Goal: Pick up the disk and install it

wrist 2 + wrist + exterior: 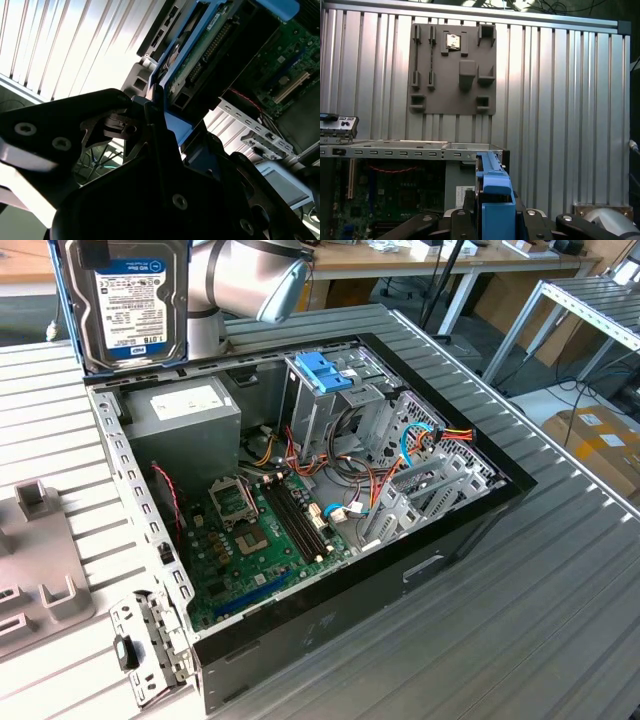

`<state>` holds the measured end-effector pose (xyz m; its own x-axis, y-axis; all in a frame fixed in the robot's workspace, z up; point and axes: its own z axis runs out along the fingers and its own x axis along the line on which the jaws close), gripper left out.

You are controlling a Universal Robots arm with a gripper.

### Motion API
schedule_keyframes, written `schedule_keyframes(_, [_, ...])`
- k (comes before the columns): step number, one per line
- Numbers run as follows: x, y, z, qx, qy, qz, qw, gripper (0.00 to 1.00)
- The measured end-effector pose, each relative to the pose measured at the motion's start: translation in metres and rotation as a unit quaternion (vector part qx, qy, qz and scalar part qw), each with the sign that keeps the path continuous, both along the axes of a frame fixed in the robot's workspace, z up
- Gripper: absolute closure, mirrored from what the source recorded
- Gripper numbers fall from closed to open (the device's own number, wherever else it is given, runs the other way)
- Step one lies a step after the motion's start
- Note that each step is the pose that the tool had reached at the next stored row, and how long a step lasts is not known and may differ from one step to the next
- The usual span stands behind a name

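Note:
The disk (135, 305), a dark hard drive with a white label in a bright blue carrier, hangs upright above the far corner of the open computer case (480, 530), at the exterior view's left. In both wrist views my gripper (495, 215) is shut on the carrier's blue edge (492, 175), with dark fingers (468, 202) on either side. The second wrist view has the disk (200, 45) running away from the gripper (160, 117), its connector side showing. A tall grey drive cage with a light-blue bracket (325, 370) stands inside the case.
The case holds a green motherboard (260, 530), a grey power supply (185, 415) and bundled cables (420, 440). A grey fixture plate (452, 70) lies on the ribbed metal table beside the case. My silver arm (250, 280) reaches in from behind the disk.

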<state>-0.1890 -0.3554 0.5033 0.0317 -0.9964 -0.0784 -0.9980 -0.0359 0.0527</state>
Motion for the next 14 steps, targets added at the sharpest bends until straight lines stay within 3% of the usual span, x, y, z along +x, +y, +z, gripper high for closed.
schedule_keyframes(14, [0.009, 0.0, -0.0006, 0.0, 0.0001, 0.0, 1.0, 0.63])
